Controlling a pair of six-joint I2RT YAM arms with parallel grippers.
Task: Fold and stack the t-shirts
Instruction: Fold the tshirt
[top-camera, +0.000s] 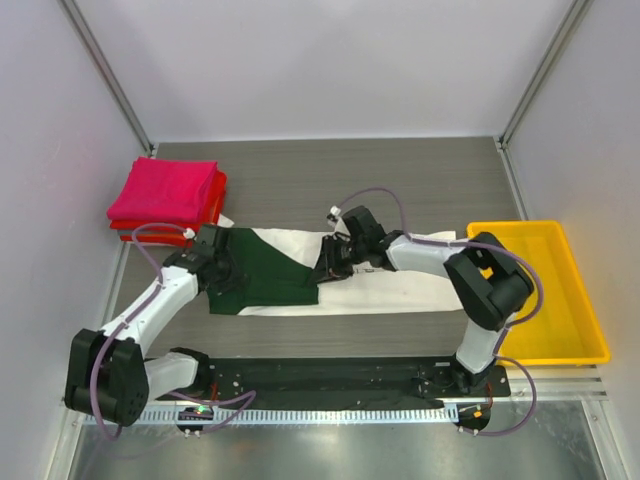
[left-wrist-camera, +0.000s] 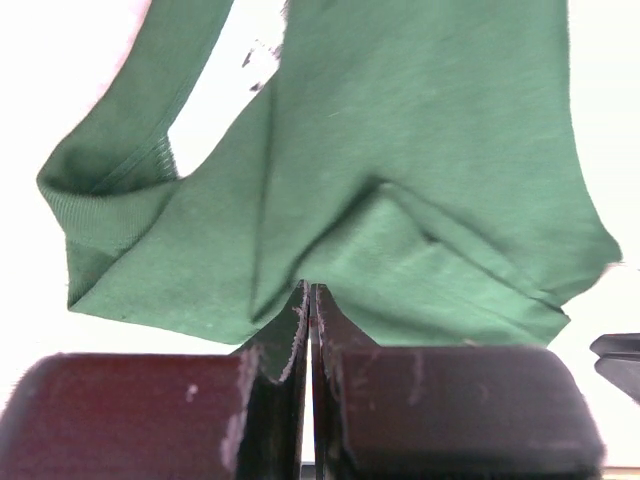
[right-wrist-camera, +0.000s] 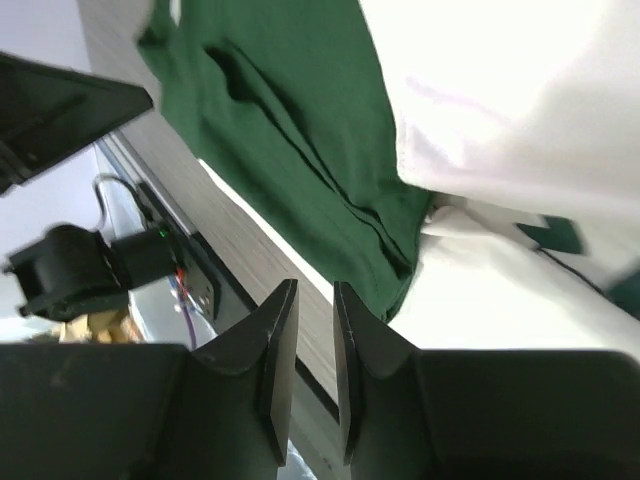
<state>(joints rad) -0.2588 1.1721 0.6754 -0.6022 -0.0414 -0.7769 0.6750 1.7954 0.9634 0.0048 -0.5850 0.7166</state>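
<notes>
Overhead view. A cream-white shirt (top-camera: 400, 285) lay spread across the middle of the grey table (top-camera: 400, 170), its dark green part (top-camera: 265, 270) turned over the left half. A stack (top-camera: 165, 190) of folded shirts, magenta-pink above red, sat at the far left corner, just beside the spread shirt's far left edge. A yellow tray (top-camera: 575, 330) stood at the right edge of the table, close beside the spread shirt's right end. The part of its floor that showed was plain yellow, though the right arm crossed over its near left corner.

Left wrist view. The left pincer (left-wrist-camera: 308, 290) was clenched, jaws pressed flat together. The lower edge of the green cloth met the tips and creases ran toward them, so it appeared to nip that edge. A ribbed green cuff or collar band curled at the left of the cloth.

Right wrist view. The right pincer (right-wrist-camera: 312, 290) was released, with a narrow gap between the jaws and nothing in it. It hung over the middle of the spread shirt, just beside the right border of the green part, where the green cloth lapped over the white.
</notes>
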